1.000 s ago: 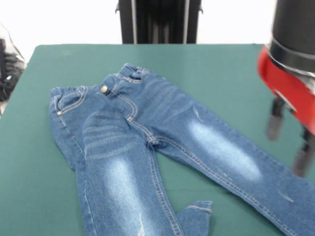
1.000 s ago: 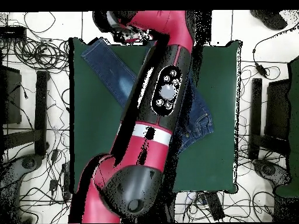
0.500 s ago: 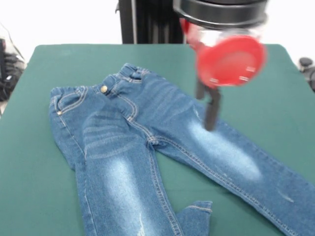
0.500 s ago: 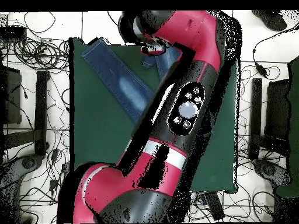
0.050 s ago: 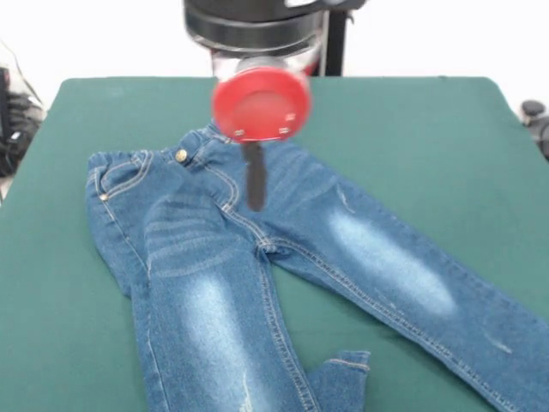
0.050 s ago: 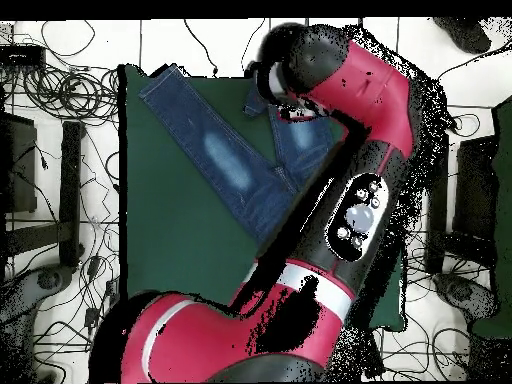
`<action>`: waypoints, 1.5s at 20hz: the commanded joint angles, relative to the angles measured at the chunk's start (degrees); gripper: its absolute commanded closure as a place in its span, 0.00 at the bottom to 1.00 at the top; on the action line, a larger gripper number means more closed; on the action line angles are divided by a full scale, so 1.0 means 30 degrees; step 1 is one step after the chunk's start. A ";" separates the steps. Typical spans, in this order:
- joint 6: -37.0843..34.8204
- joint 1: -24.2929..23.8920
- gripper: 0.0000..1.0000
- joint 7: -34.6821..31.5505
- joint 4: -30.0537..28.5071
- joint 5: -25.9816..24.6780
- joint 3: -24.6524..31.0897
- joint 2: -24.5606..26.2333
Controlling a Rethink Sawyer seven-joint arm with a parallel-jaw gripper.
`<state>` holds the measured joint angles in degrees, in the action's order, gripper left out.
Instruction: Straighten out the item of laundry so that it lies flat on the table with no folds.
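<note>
The item of laundry [image 5: 214,249], small blue jeans with faded patches, lies front up on the green table [image 5: 412,129]. Its waistband with a brass button [image 5: 181,155] points to the far left, and the legs spread toward the near edge. One leg's hem [image 5: 343,365] is turned over at the bottom, and the hip side [image 5: 107,215] looks bunched. My gripper [image 5: 255,202] hangs under its red disc, high above the jeans. In the overhead view the arm [image 6: 340,150] covers much of the jeans [image 6: 215,150] and hides the gripper.
Bare green cloth [image 6: 170,260] surrounds the jeans except at the near edge. Cables litter the white floor [image 6: 60,90] around the table. Dark stands [image 6: 70,190] flank it, and dark equipment [image 5: 13,120] shows at the front view's left edge.
In the front view the arm swept from the right edge leftward across the jeans and now hangs over the waist area. The jeans have not moved.
</note>
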<state>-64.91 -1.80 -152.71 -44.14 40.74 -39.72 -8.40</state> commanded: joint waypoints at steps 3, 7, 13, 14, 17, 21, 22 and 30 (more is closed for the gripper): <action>0.3794 -0.0164 0.00 0.5363 -0.6096 -0.2482 0.4501 -0.1196; 0.4617 -0.0486 0.00 0.4793 -0.6552 -0.3297 0.4860 -0.1414; 0.6083 -0.1405 0.00 0.4058 -0.7570 -0.4639 0.5322 -0.1769; 0.5828 -0.1613 0.00 0.4118 -0.7658 -0.4832 0.5503 -0.1820; 0.5531 -0.2035 0.00 0.3965 -0.8323 -0.5248 0.6088 -0.2130; 0.4355 -0.2376 0.00 0.3251 -0.9048 -0.5505 0.6708 -0.2696; 0.4148 -0.2461 0.00 0.3203 -0.9130 -0.5651 0.6827 -0.2802; 0.3644 -0.3147 0.00 0.2896 -0.9993 -0.6182 0.8195 -0.3263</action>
<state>-49.61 -11.27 -150.24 -63.91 22.91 -26.24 -17.51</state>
